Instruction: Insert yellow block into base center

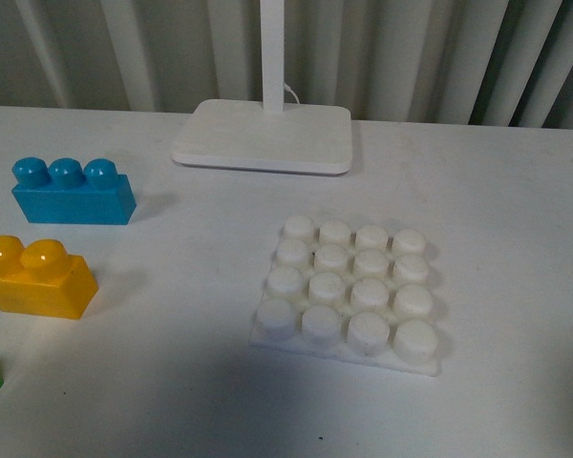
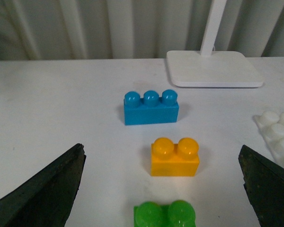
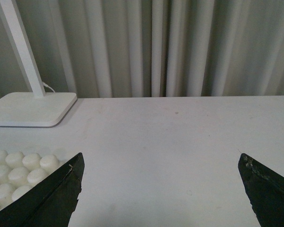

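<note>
Zero steps finished, judging by the layout; seeing the yellow block (image 1: 36,279) sitting loose on the surface (image 1: 516,191) at the robot's left, well apart from the base (image 1: 349,286) and touching nothing; finding every stud of the base bare, centre included; leaving, by that reading, the whole job: reaching, pinching, lifting, carrying across, pressing down onto the middle studs.

Looking through the left wrist view and finding the left hand (image 2: 161,146) spread wide, pinching nothing, aiming at the yellow block from the near side; looking through the right wrist view and finding the right hand (image 3: 161,156) likewise spread and empty, facing mostly bare surface and catching only part of the base.

Counting next: one yellow block, carrying two studs; one blue brick (image 1: 72,194), carrying three studs, lying just beyond the yellow one; one green brick (image 2: 165,215), showing two studs and getting cut off by the frame edge; one base, carrying sixteen studs in four rows of four; one lamp foot (image 1: 263,136) at the far side; two hands, both missing from the front view.
</note>
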